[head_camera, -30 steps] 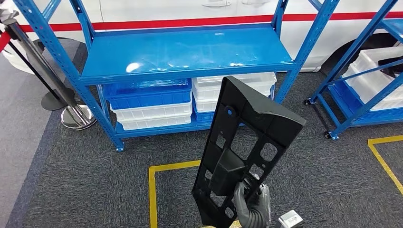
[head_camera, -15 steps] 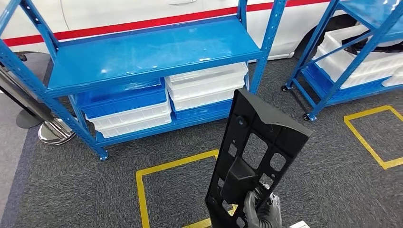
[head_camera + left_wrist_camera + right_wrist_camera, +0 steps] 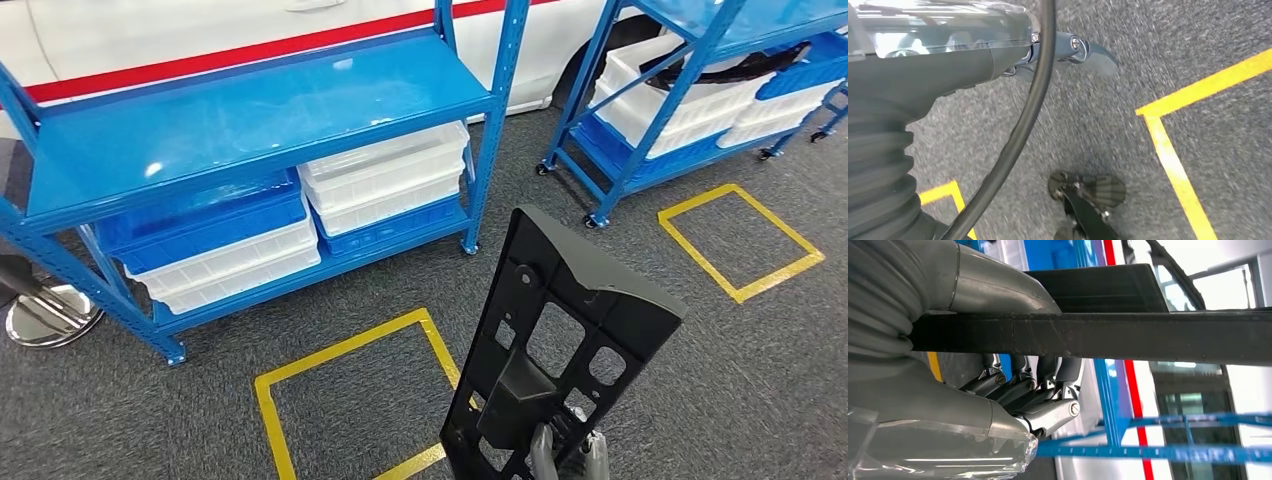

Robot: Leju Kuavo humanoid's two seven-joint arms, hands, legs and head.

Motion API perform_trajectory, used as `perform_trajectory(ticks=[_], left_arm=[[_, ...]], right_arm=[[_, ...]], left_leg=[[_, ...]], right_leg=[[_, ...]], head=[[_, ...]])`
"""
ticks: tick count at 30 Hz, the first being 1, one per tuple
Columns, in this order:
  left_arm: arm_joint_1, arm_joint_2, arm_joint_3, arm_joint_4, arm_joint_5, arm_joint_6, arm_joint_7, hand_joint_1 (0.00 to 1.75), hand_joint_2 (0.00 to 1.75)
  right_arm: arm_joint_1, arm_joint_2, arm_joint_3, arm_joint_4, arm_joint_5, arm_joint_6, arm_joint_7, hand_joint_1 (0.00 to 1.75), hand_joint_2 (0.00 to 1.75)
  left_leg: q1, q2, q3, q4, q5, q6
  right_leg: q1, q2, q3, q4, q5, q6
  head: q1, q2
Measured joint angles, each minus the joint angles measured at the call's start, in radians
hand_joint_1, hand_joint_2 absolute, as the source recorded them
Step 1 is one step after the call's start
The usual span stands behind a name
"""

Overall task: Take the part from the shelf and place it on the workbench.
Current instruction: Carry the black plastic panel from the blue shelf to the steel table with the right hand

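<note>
Black part [image 3: 562, 345] upright in right hand [image 3: 568, 458].

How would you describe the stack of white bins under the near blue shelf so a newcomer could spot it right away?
Start at the big blue shelf rack in front of the white car. On its bottom level, at the right end by the front upright, sits the stack of white bins. Its neighbour to the left has blue bins on top, while this stack is white above a blue bottom bin.

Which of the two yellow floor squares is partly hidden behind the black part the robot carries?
The nearer yellow square, in front of the left blue shelf. The black part covers its corner; the other square lies fully exposed, farther right.
</note>
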Motion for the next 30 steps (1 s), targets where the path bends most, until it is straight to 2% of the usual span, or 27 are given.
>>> perform_trajectory(ticks=[1,2,3,4,6,7,9,11,12,14,15,16,17,18,20,21,23,25,26,28,30], left_arm=[[0.001,0.0,0.0,-0.001,-0.001,0.0,0.0,0.0,1.75],[0.002,0.0,0.001,-0.001,-0.001,0.0,0.0,0.0,1.75],[0.001,0.0,0.001,-0.001,-0.002,0.0,0.001,0.0,1.75],[0.0,0.0,0.001,-0.001,-0.003,-0.001,0.001,0.0,1.75],[-0.001,-0.001,0.001,-0.001,-0.006,-0.001,0.001,0.0,1.75],[-0.001,-0.001,0.001,-0.001,-0.009,0.0,0.001,0.0,1.75],[-0.003,-0.002,0.002,-0.002,-0.012,0.0,0.001,0.0,1.75],[-0.005,-0.002,0.002,-0.002,-0.013,0.0,0.001,0.0,1.75],[-0.006,-0.002,0.002,-0.002,-0.013,0.0,0.001,0.0,1.75],[-0.004,-0.001,0.004,-0.003,-0.013,0.0,0.002,0.0,1.75],[-0.002,-0.001,0.005,-0.003,-0.013,0.0,0.002,0.0,1.75],[0.0,-0.001,0.007,-0.003,-0.013,0.0,0.002,0.0,1.75],[0.001,-0.001,0.009,-0.003,-0.013,0.0,0.002,0.0,1.75],[0.002,-0.001,0.01,-0.003,-0.013,0.001,0.003,0.0,1.75],[0.002,-0.001,0.013,-0.003,-0.016,0.001,0.003,0.0,1.75],[0.002,-0.001,0.013,-0.004,-0.018,0.001,0.002,0.0,1.75],[0.001,0.0,0.014,-0.004,-0.022,0.002,0.0,0.0,1.75],[-0.002,0.0,0.015,-0.004,-0.027,0.005,-0.006,0.0,1.75],[-0.004,0.0,0.015,-0.004,-0.029,0.006,-0.01,0.0,1.75],[-0.008,0.003,0.016,-0.006,-0.03,0.006,-0.019,0.0,1.75],[-0.011,0.007,0.017,-0.007,-0.029,0.005,-0.027,0.0,1.75]], right_arm=[[0.003,0.005,-0.009,0.0,0.001,0.005,0.0,1.75,1.75],[0.006,0.009,-0.017,0.0,0.001,0.008,-0.001,1.75,1.75],[0.009,0.013,-0.024,0.0,0.002,0.011,-0.001,1.75,1.75],[0.01,0.018,-0.03,0.0,0.004,0.016,-0.001,1.75,1.75],[0.011,0.029,-0.042,-0.002,0.009,0.029,-0.001,1.75,1.75],[0.012,0.036,-0.047,-0.003,0.01,0.035,-0.002,1.75,1.75],[0.017,0.047,-0.058,-0.006,0.011,0.043,-0.003,1.75,1.75],[0.02,0.056,-0.064,-0.007,0.011,0.045,-0.003,1.75,1.75],[0.021,0.06,-0.066,-0.008,0.011,0.045,-0.003,1.75,1.75],[0.021,0.067,-0.069,-0.008,0.011,0.046,-0.004,1.75,1.75],[0.021,0.069,-0.07,-0.008,0.011,0.046,-0.004,1.75,1.75],[0.022,0.071,-0.072,-0.008,0.011,0.046,-0.003,1.75,1.75],[0.022,0.072,-0.073,-0.008,0.011,0.046,-0.003,1.75,1.75],[0.023,0.073,-0.075,-0.007,0.011,0.047,-0.003,1.75,1.75],[0.023,0.077,-0.08,-0.007,0.011,0.054,-0.003,1.75,1.75],[0.023,0.081,-0.084,-0.007,0.012,0.062,-0.004,1.75,1.75],[0.024,0.091,-0.096,-0.008,0.016,0.086,-0.005,1.75,1.75],[0.026,0.103,-0.115,-0.009,0.027,0.116,-0.005,1.75,1.75],[0.027,0.109,-0.126,-0.01,0.034,0.131,-0.005,1.75,1.75],[0.023,0.121,-0.146,-0.01,0.045,0.157,-0.004,1.75,1.75],[0.016,0.129,-0.162,-0.01,0.049,0.17,-0.004,1.75,1.75]], left_leg=[[0.0,0.011,-0.001,0.0,0.0,0.0],[0.0,0.02,-0.002,0.0,0.0,-0.001],[0.0,0.029,0.0,0.0,-0.001,-0.002],[0.0,0.035,0.002,0.0,-0.002,-0.004],[-0.003,0.046,0.005,0.001,-0.005,-0.014],[-0.004,0.051,0.006,0.001,-0.006,-0.021],[-0.004,0.061,0.01,-0.003,-0.006,-0.034],[-0.003,0.052,0.01,0.008,-0.019,-0.045],[-0.002,0.037,-0.002,0.039,-0.042,-0.049],[0.0,0.003,-0.056,0.16,-0.11,-0.052],[0.001,-0.004,-0.088,0.228,-0.138,-0.053],[0.001,-0.007,-0.109,0.272,-0.148,-0.054],[0.001,-0.008,-0.115,0.28,-0.138,-0.055],[0.001,-0.009,-0.102,0.249,-0.108,-0.055],[0.003,-0.023,-0.045,0.119,-0.037,-0.052],[0.004,-0.033,-0.022,0.065,-0.017,-0.049],[0.001,-0.043,-0.006,0.022,-0.012,-0.04],[-0.003,-0.035,-0.007,0.017,-0.01,-0.028],[-0.002,-0.03,-0.005,0.014,-0.006,-0.021],[0.002,-0.017,-0.005,0.007,0.002,-0.008],[0.001,-0.004,-0.008,0.006,0.004,-0.003]], right_leg=[[-0.003,-0.004,-0.012,0.029,-0.005,0.004],[-0.005,-0.008,-0.005,0.021,0.009,0.006],[-0.007,-0.013,0.022,-0.024,0.037,0.005],[-0.006,-0.024,0.062,-0.093,0.07,0.002],[0.002,-0.047,0.124,-0.208,0.105,-0.012],[0.007,-0.054,0.135,-0.233,0.108,-0.02],[0.012,-0.044,0.133,-0.242,0.107,-0.034],[0.007,-0.033,0.139,-0.256,0.115,-0.047],[0.004,-0.027,0.142,-0.263,0.119,-0.054],[0.003,-0.016,0.143,-0.267,0.123,-0.063],[0.005,-0.009,0.141,-0.266,0.123,-0.064],[0.007,-0.001,0.141,-0.264,0.123,-0.065],[0.008,0.008,0.14,-0.261,0.122,-0.065],[0.008,0.017,0.14,-0.257,0.121,-0.064],[0.008,0.032,0.138,-0.245,0.115,-0.059],[0.009,0.039,0.135,-0.236,0.111,-0.055],[0.009,0.049,0.128,-0.227,0.108,-0.044],[0.008,0.057,0.124,-0.228,0.111,-0.033],[0.007,0.052,0.121,-0.223,0.108,-0.028],[0.007,0.028,0.095,-0.166,0.07,-0.019],[0.003,0.003,0.038,-0.049,0.007,-0.01]], head=[[0.0,0.0],[0.0,0.0],[0.0,0.0],[0.0,0.0],[0.0,0.0],[0.0,0.0],[0.0,0.0],[0.0,0.0],[0.0,0.0],[0.0,0.0],[0.0,0.0],[0.0,0.0],[0.0,0.0],[0.0,0.0],[0.0,0.0],[0.0,0.0],[0.0,0.0],[0.0,0.0],[0.0,0.0],[0.0,0.0],[0.0,0.0]])
